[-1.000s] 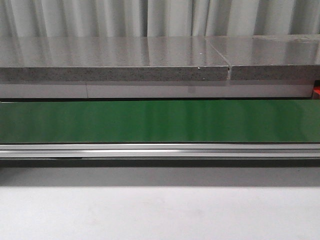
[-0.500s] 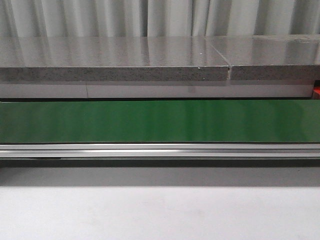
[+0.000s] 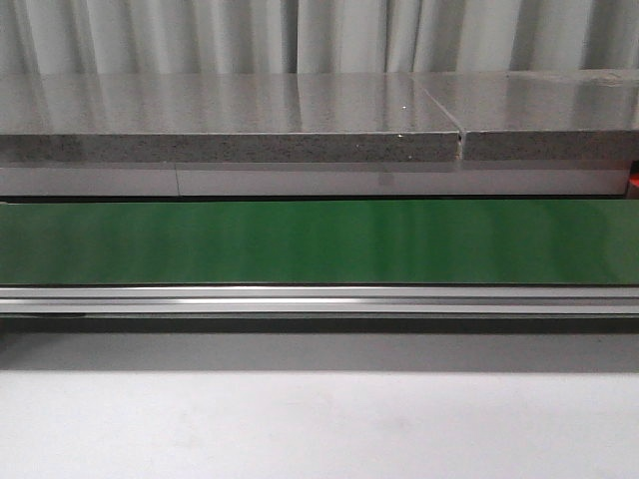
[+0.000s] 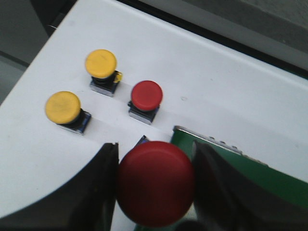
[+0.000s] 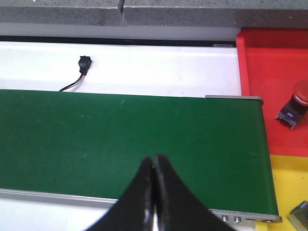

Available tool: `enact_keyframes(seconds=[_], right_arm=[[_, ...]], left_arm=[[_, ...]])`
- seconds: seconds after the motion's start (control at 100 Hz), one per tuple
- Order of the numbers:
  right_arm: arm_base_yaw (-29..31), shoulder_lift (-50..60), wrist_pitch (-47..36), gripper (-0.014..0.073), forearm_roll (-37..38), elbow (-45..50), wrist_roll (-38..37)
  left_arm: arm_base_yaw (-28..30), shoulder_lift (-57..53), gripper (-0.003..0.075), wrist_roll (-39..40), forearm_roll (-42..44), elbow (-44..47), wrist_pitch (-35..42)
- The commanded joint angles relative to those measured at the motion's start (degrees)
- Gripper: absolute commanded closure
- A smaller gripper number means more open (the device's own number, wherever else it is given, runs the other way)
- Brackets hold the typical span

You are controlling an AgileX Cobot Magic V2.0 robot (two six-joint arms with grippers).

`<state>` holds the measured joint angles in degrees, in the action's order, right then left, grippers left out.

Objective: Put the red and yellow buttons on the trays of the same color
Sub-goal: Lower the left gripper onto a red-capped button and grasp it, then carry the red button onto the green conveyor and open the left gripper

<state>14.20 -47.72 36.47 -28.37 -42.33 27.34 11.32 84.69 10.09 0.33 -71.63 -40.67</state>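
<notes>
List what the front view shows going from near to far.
White table surface → aluminium rail → green conveyor belt → grey stone slabs → pleated curtain.

Front camera sits low, facing forward across the table (image 3: 319, 429) at the green belt (image 3: 319, 241), grey slab (image 3: 230, 120) and curtain behind; no arms in it. Left wrist camera looks steeply down, close over the white table (image 4: 231, 86), catching a belt corner (image 4: 240, 168). Right wrist camera looks down and forward over the belt (image 5: 125, 139), higher up, with the red tray (image 5: 269, 62) at the belt's end. All three views share the belt.
</notes>
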Motion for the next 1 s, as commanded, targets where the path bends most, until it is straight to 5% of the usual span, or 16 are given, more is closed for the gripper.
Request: enact_keyframes(seconds=[0.0, 0.99], right_arm=[[0.0, 0.4, -2.9, 0.0660, -1.3, -1.6, 0.3], [0.0, 0.4, -2.9, 0.0660, -1.3, -1.6, 0.3]], left_arm=[[-1.4, -2.3, 0.0739, -2.6, -2.1, -1.3, 1.2], [-6.3, 4.9, 0.0698, -3.6, -3.3, 2.2, 0.3]])
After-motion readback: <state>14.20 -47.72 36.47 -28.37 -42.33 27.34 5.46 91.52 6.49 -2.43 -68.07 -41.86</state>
